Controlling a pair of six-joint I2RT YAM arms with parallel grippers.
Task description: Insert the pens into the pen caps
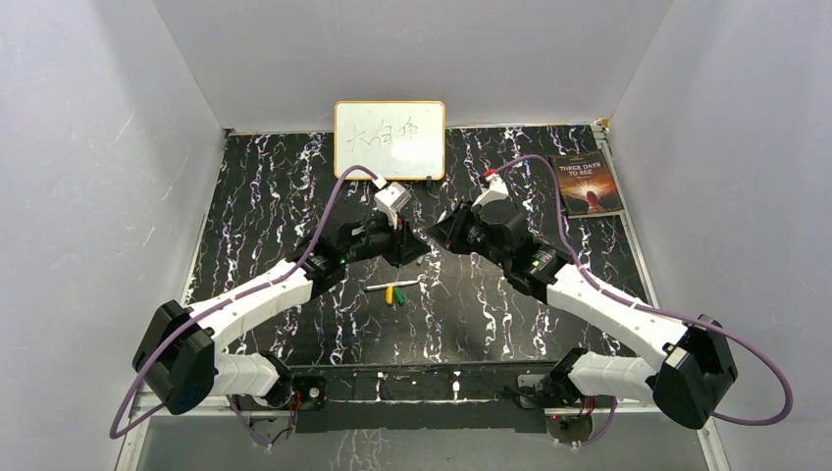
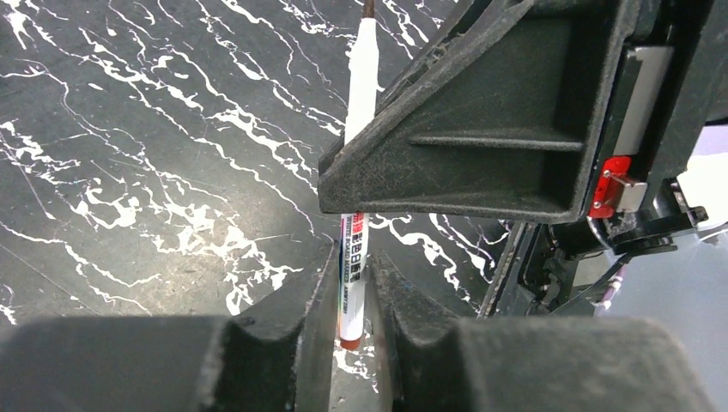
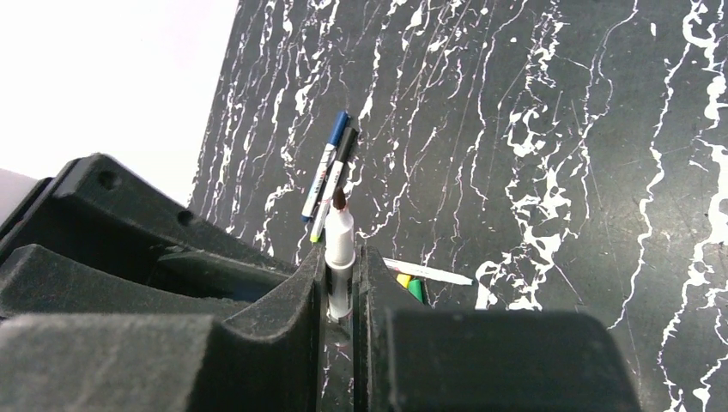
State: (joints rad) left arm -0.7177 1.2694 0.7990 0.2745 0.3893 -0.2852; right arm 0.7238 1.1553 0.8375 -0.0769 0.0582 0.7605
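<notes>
One whitish pen (image 2: 362, 77) with a dark tip is gripped by my right arm over the middle of the marbled table. My left gripper (image 2: 353, 262) is slightly open around its red-ended rear. My right gripper (image 3: 342, 270) is shut on the barrel just behind the tip, and one of its fingers (image 2: 464, 129) crosses the pen. Another bare pen (image 1: 390, 286) lies on the table beside a yellow cap (image 1: 389, 294) and a green cap (image 1: 399, 294). In the right wrist view, two pens lie side by side with a blue cap (image 3: 341, 123) and a black cap (image 3: 348, 139) on them.
A small whiteboard (image 1: 390, 138) leans at the back centre. A dark book (image 1: 587, 183) lies at the back right. White walls close in the table on three sides, and purple cables loop over both arms.
</notes>
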